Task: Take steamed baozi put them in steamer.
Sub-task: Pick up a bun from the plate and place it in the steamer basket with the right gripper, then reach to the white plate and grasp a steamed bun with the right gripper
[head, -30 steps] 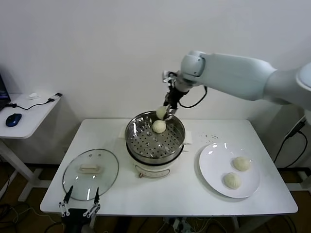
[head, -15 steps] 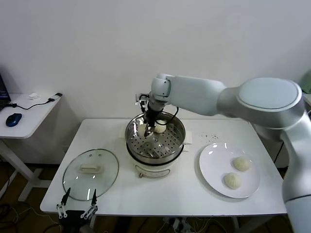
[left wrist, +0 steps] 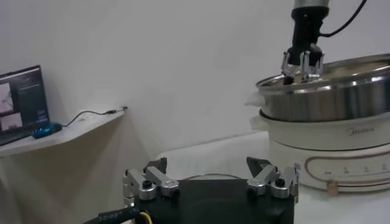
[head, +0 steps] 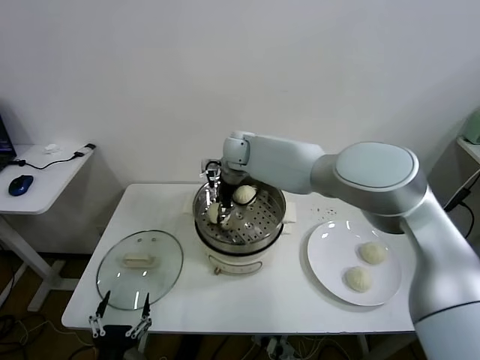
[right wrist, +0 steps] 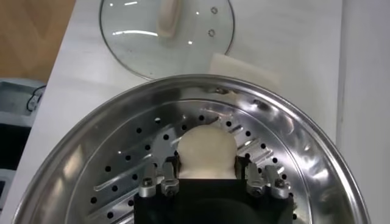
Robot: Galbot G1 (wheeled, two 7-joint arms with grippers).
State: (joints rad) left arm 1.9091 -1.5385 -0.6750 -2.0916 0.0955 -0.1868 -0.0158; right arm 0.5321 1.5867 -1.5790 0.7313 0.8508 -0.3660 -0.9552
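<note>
Right gripper point(head: 221, 212) reaching down inside the round shiny stainless-steel steamer basket point(head: 259, 229) with perforated floor, sitting atop a white electric cooker base point(head: 238, 264). Jaws standing partly spread, flanking a small round cream-white dough bun point(right wrist: 206, 153); pads lying just beside its sides, contact not confirmable. Bun resting on the perforated floor between the jaws. Second cream-white bun point(head: 244, 194) lying in the same basket, just beside the jaws on the far side. Two more cream-white buns point(head: 373, 253) point(head: 358, 279) sitting on the flat white round plate point(head: 324, 259), well apart from the jaws, to the robot's right. Round glass lid with white handle point(head: 140, 268) lying flat on the white table point(head: 285, 300), well apart on the opposite side.

Left gripper point(head: 121, 322) idling at the near table edge, jaws spread wide, holding nothing, just beside the glass lid.
</note>
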